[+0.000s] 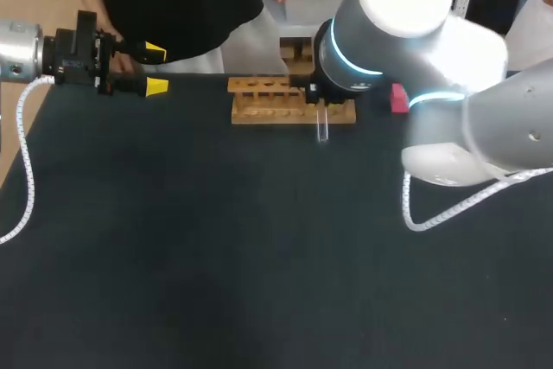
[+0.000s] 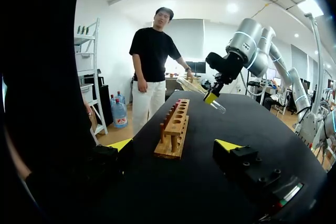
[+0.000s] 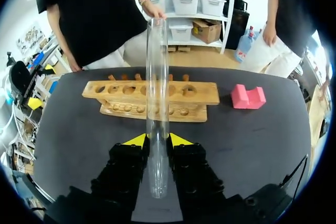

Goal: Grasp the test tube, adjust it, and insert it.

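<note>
My right claw (image 3: pixel 157 141) is pinching the test tube (image 3: pixel 157 77) low, leaving its long end free, I judge, for the wooden rack (image 3: pixel 202 94); my left claw (image 1: pixel 155 66) is hanging open, aside.

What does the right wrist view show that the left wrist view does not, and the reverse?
Only the right wrist view: a pink block beside the wooden test tube rack. Only the left wrist view: the right arm seen from outside, holding the test tube tilted, off the table. Both: the rack, and the tube clamped in the right gripper.
</note>
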